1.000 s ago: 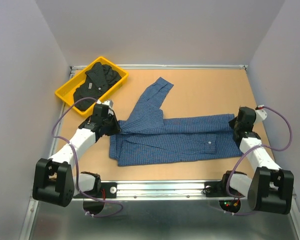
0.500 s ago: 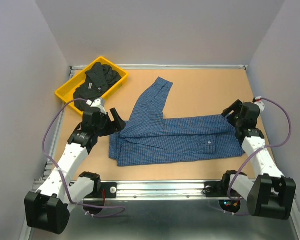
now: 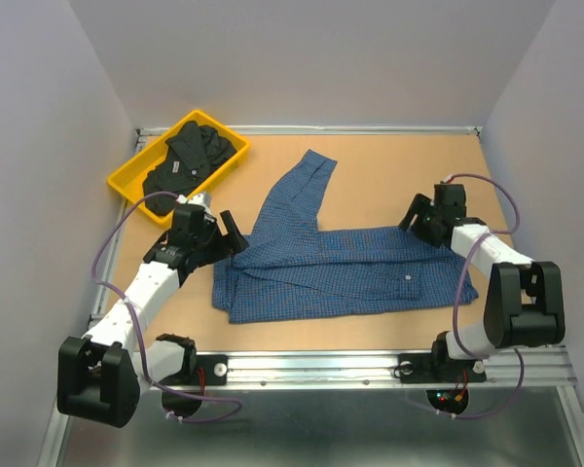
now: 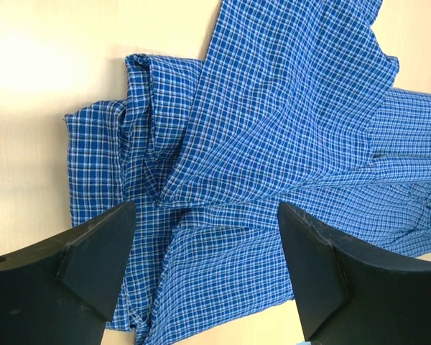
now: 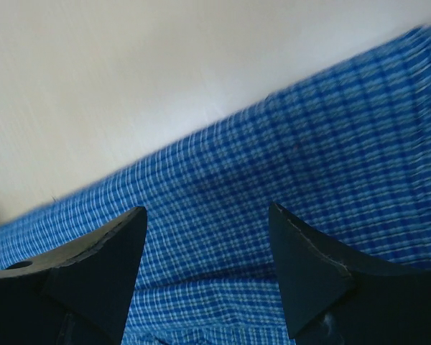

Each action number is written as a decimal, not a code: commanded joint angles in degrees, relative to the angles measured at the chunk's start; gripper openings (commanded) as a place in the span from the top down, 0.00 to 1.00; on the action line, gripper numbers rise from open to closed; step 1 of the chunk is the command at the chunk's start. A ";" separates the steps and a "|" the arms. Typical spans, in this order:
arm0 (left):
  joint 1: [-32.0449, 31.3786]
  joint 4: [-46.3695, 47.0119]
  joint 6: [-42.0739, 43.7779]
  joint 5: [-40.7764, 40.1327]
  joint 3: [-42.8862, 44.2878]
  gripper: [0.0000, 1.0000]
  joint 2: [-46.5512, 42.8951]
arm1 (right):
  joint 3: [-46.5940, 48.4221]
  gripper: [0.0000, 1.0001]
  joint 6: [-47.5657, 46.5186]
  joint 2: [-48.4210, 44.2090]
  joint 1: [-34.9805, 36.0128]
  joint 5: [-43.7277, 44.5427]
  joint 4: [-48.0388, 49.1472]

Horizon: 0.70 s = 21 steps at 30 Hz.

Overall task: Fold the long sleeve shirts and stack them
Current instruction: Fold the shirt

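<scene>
Lying flat across the middle of the table (image 3: 389,175), the blue checked shirt (image 3: 341,268) has one sleeve angled toward the far edge. The black shirt (image 3: 188,159) sits bunched in a yellow tray (image 3: 117,182) at the far left corner. The left gripper (image 3: 230,233) is over the blue shirt's left end, fingers spread wide. The right gripper (image 3: 415,216), open a little less wide, is at the shirt's far right edge.

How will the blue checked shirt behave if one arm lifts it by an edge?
Probably floppy: the blue shirt lies flat with soft creases and bunched folds at one end, so it would likely drape and unfold. Its loose sleeve would probably trail. Thin cloth looks light; pushed across the table, it may wrinkle rather than slide whole.
</scene>
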 commanded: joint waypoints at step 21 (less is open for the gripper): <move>-0.02 0.94 -0.05 -1.43 3.18 0.09 4.24 | -7.38 0.27 0.93 -14.73 3.26 -2.78 -12.86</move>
